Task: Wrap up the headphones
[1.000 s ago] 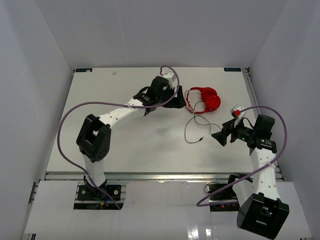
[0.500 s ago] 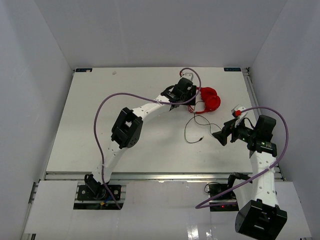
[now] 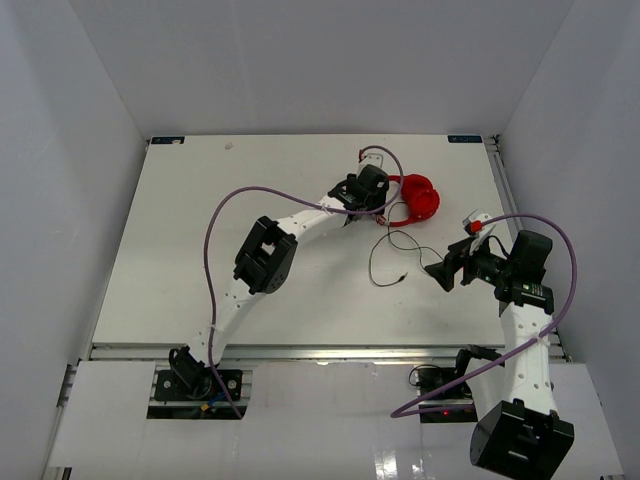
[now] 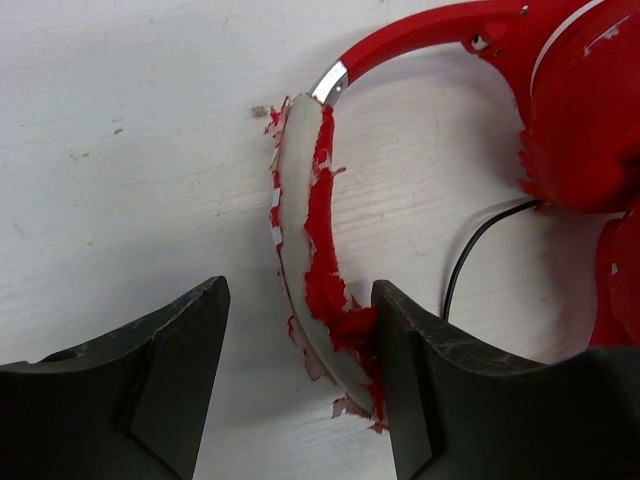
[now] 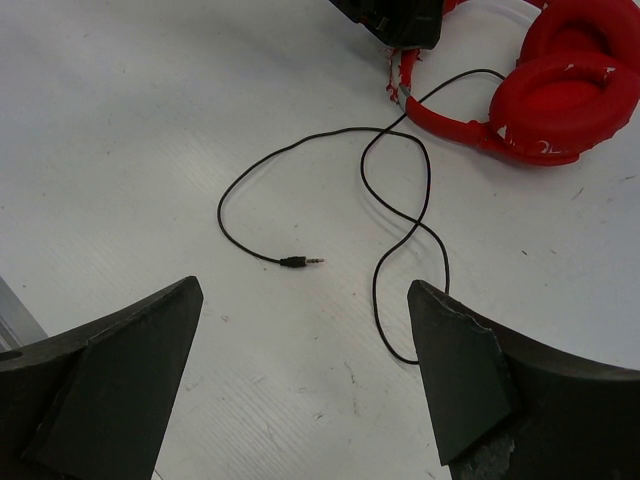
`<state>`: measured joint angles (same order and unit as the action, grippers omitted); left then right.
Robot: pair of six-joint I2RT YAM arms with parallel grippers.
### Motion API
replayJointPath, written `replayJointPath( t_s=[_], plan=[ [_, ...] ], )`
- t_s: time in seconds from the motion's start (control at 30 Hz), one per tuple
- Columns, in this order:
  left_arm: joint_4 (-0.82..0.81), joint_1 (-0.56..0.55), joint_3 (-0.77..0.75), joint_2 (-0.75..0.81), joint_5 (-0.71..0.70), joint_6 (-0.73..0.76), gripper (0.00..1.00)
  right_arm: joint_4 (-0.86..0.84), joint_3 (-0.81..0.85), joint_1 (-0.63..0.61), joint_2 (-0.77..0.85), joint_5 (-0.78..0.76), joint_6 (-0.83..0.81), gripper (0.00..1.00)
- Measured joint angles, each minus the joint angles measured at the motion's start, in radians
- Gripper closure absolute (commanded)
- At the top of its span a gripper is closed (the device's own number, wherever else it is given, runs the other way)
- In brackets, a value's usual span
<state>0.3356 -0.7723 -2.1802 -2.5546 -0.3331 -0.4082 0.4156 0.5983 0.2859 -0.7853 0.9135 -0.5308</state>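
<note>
Headphones (image 3: 415,198) lie far right on the white table (image 3: 180,230), their frayed headband (image 4: 298,190) between the left gripper's (image 4: 300,298) parted fingers, touching only one, while the right gripper (image 5: 305,295) gapes wide above the loose cable's plug (image 5: 300,262).

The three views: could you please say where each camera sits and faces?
Top external: above, behind the bases, looking down on the table; both arms show.
Left wrist: on that wrist, looks down at the headband inside the left gripper.
Right wrist: likewise, past the right gripper across the cable to the headphones.
All share the headphones.
</note>
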Motion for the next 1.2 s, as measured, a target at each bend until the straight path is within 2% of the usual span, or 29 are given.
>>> replayJointPath(
  t_s=[0.23, 0.4, 0.57, 0.8, 1.0, 1.2],
  plan=[
    [-0.029, 0.005, -0.055, -0.04, 0.044, 0.0, 0.39, 0.0, 0.0, 0.0, -0.001, -0.017, 0.0, 0.1],
    [-0.033, 0.006, -0.058, -0.05, 0.079, -0.001, 0.52, 0.0, 0.0, 0.0, -0.003, -0.023, 0.0, 0.1],
    [-0.043, 0.011, -0.057, -0.053, 0.089, -0.004, 0.77, -0.001, 0.0, 0.0, -0.008, -0.029, 0.0, 0.1],
    [-0.058, 0.02, -0.032, -0.046, 0.097, -0.008, 0.99, -0.006, 0.0, 0.015, -0.008, -0.033, -0.002, 0.1],
    [-0.055, 0.029, 0.129, 0.065, 0.096, -0.041, 1.0, -0.006, -0.015, 0.069, 0.011, 0.003, -0.016, 0.1],
    [-0.028, 0.054, 0.475, 0.392, 0.074, -0.064, 1.0, 0.012, -0.025, 0.102, 0.048, 0.09, -0.056, 0.1]
  ],
)
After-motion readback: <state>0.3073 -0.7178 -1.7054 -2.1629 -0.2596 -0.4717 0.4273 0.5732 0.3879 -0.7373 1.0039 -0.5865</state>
